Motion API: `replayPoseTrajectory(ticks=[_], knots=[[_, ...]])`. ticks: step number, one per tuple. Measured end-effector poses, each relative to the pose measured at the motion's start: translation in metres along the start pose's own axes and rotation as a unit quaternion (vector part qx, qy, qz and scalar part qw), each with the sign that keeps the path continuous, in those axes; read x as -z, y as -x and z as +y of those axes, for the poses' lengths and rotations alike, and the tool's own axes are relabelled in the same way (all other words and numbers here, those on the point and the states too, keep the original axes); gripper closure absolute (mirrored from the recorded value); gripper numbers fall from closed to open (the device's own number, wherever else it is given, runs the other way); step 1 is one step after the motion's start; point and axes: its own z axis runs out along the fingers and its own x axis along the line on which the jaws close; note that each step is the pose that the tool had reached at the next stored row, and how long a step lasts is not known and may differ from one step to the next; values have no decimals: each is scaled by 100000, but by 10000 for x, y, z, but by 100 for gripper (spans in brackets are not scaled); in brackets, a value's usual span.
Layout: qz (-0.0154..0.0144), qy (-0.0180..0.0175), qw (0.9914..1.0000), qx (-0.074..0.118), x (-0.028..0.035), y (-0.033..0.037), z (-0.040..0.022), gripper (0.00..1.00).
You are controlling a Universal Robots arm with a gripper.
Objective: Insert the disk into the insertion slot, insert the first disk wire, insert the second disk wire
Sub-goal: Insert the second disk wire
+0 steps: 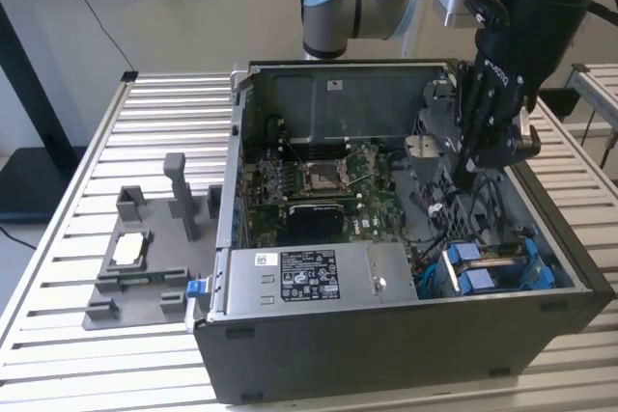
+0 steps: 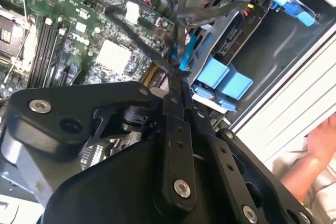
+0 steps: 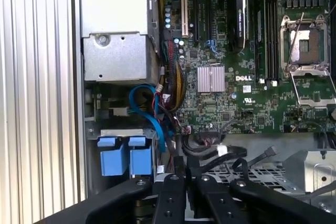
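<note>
The disk [image 1: 504, 254] lies in the insertion slot [image 1: 543, 277] at the case's near corner on the exterior view's right, its blue end tabs [image 1: 471, 268] facing the motherboard. In the second wrist view the disk's connector edge [image 2: 233, 38] shows inside the grey cage [image 2: 273, 40] beside the blue tabs [image 2: 223, 78]. My gripper [image 1: 470, 163] hangs inside the case just beyond the disk. Its fingers [image 2: 177, 109] are pressed together on a thin black wire [image 2: 181, 30] that runs toward the disk. A blue wire [image 3: 149, 109] loops near the tabs [image 3: 121, 156] in the first wrist view.
The silver power-supply box [image 1: 309, 277] fills the case's near side, the motherboard [image 1: 319, 190] lies behind it. A grey fixture [image 1: 145, 258] sits on the slatted table at the exterior view's left. A person's hand [image 2: 320, 145] rests outside the case wall.
</note>
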Motion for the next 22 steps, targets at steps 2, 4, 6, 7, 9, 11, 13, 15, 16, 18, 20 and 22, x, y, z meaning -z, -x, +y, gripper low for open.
replayPoseTrajectory(ticks=[2, 4, 6, 7, 9, 11, 13, 15, 16, 18, 20, 22], knots=[[0, -1, 100000, -3, -1, -7, 0, 85], [4, -1, 100000, -6, -1, -7, 0, 85], [34, 0, 100000, -4, -2, -7, -1, 85], [45, -1, 100000, -4, -2, -7, -1, 85], [61, -2, 100000, -4, -2, -7, -1, 85], [65, -4, 100000, -4, -2, -7, -1, 85], [132, -16, 100000, -9, -3, -7, -1, 78], [329, -51, 99999, -12, -3, -7, -1, 72], [358, -54, 99999, -16, -3, -8, 0, 66], [394, -61, 99999, -22, -3, 1, 1, 60], [951, -225, 99995, 18, -5, 6, 18, 60], [1970, -480, 99979, 84, -10, 20, 34, 60]])
